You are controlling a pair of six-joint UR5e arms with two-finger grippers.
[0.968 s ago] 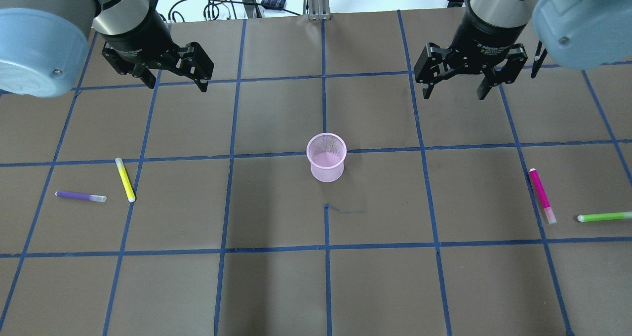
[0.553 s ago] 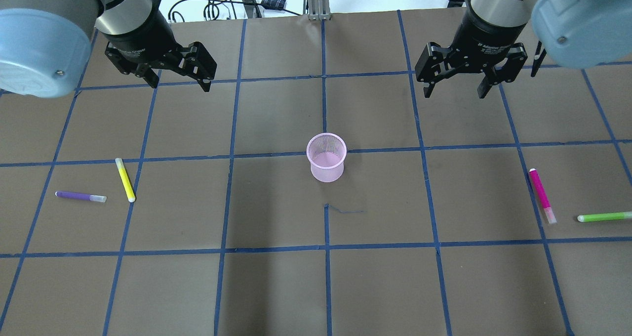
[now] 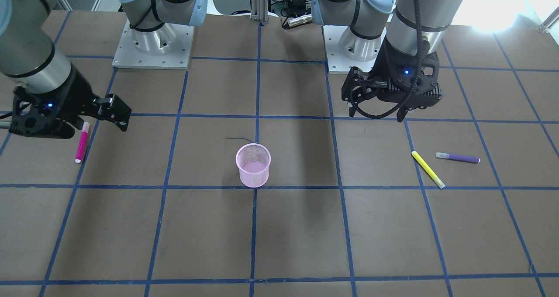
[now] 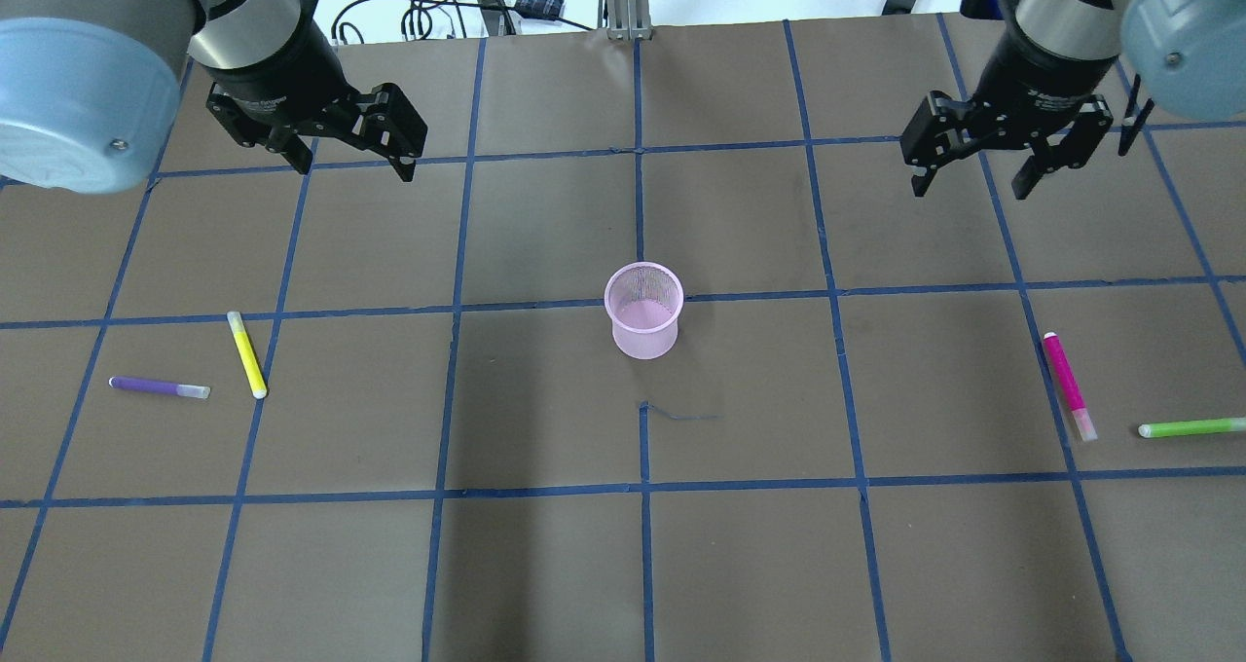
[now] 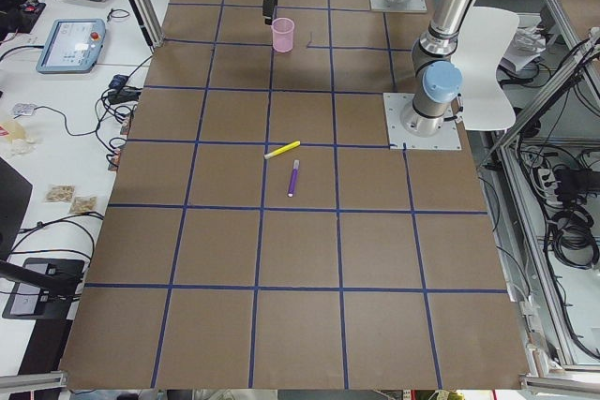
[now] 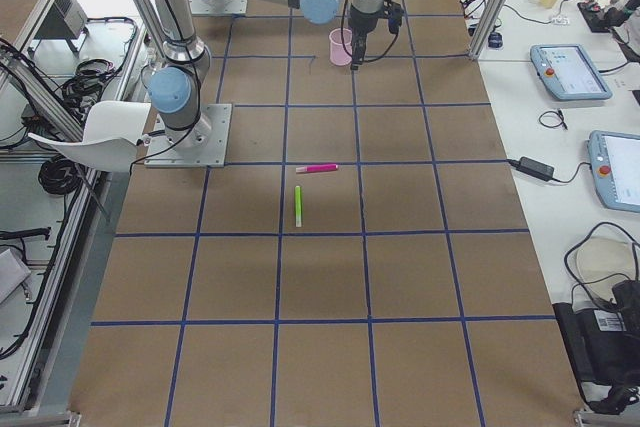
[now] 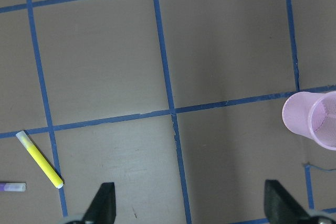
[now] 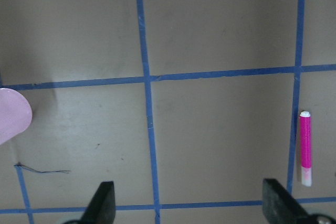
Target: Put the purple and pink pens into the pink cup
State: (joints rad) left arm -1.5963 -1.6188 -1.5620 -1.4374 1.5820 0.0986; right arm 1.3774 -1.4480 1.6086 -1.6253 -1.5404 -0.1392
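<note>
The pink mesh cup [image 4: 643,312] stands upright at the table's middle; it also shows in the front view [image 3: 253,166]. The purple pen [image 4: 156,386] lies flat at the left, and its tip shows in the left wrist view [image 7: 11,187]. The pink pen [image 4: 1068,385] lies flat at the right and shows in the right wrist view [image 8: 305,148]. My left gripper [image 4: 355,165] hangs open and empty above the table, well behind the purple pen. My right gripper [image 4: 969,192] hangs open and empty, behind and left of the pink pen.
A yellow pen [image 4: 246,353] lies just right of the purple pen. A green pen [image 4: 1192,427] lies right of the pink pen, near the top view's right edge. Cables and a metal post [image 4: 623,0] sit beyond the far edge.
My right gripper has moved to the right, closer to the pink pen's column, still open. My left gripper has barely shifted. The pens and cup have not moved.
</note>
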